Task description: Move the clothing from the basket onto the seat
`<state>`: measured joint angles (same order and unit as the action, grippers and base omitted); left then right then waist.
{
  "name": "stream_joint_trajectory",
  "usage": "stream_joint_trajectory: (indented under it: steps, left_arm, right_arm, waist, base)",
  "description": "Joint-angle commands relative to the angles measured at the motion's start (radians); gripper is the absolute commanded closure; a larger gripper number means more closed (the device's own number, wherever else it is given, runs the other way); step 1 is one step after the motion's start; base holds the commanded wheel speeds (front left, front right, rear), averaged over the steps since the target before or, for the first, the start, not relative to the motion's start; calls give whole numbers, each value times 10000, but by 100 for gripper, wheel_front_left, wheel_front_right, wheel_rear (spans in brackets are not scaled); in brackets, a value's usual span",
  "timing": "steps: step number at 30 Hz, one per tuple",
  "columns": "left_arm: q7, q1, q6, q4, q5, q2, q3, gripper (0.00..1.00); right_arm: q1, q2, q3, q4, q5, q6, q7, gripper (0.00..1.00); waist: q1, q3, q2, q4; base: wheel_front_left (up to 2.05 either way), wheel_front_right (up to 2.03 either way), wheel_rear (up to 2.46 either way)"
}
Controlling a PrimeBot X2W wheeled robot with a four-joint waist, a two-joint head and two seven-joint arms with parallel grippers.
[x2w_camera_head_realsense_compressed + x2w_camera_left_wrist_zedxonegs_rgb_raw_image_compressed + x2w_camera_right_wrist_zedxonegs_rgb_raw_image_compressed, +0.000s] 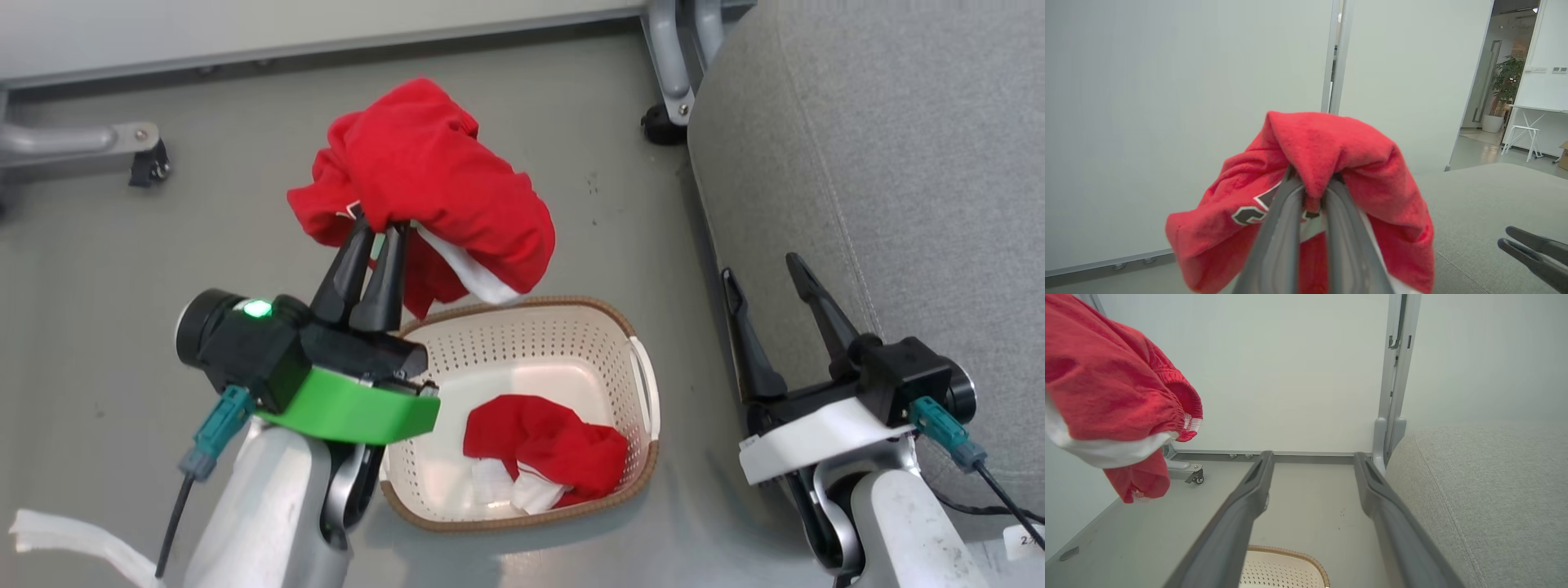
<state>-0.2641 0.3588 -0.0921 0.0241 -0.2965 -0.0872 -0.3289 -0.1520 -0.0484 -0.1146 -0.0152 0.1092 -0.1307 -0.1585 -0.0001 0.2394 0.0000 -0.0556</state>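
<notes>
Head: left gripper (377,222) pinched shut on one red garment (433,163), hoisted over the basket (522,327) far rim. Second garment (547,445) lies in basket's near-right corner. Seat (898,163) bare where visible. Right gripper (762,266) spread wide, empty, at seat's left edge.
Left wrist: fingers (1278,228) clamp a fold.
Right wrist: jaws apart, nothing between.
My read: none delivered, two to go.

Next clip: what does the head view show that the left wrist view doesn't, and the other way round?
Head view: the basket on the floor, with a second garment lying in it.
Left wrist view: dark, white-edged lettering on the lifted garment, and a potted plant beyond a far doorway.
Both: the left claw shut on the lifted garment and holding it in the air, the grey seat, and the open right claw.
</notes>
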Motion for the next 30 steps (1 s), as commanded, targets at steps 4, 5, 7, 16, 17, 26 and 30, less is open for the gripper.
stream_joint_trajectory:
  steps: [4,5,7,16,17,26,30]
  left_arm:
    - [-5,-686,4,-406,149,57,25,100]
    - [-4,-803,3,-475,173,73,17,100]
    - [-4,-1006,19,-548,211,92,-18,100]
    - [-4,-1700,64,-716,145,154,-127,100]
    - [-4,-1724,51,-721,143,158,-138,100]
    - [-4,-1815,92,-693,174,129,-167,100]
    - [-4,-1803,98,-712,158,111,-168,100]
  right_arm:
    - [430,-35,-68,92,33,-1,153,0]
    - [517,-34,-83,113,45,-1,187,0]
    - [632,-35,-115,130,64,-1,234,0]
    - [1087,-34,-224,241,210,-1,376,0]
    - [1115,-35,-217,254,214,-1,385,0]
    - [1149,-34,-314,324,265,-1,447,0]
    - [1062,-34,-459,354,317,-1,453,0]
  waist:
    - [1,-750,0,82]
    - [1,-833,0,79]
    - [1,-961,0,65]
    - [1,-1323,0,-22]
    - [1,-1328,0,-24]
    - [1,-1350,0,-7]
    - [1,-1322,0,-20]
  base:
    - [0,0,0]
    - [0,0,0]
    - [0,0,0]
    - [0,0,0]
    - [0,0,0]
    - [0,0,0]
    - [0,0,0]
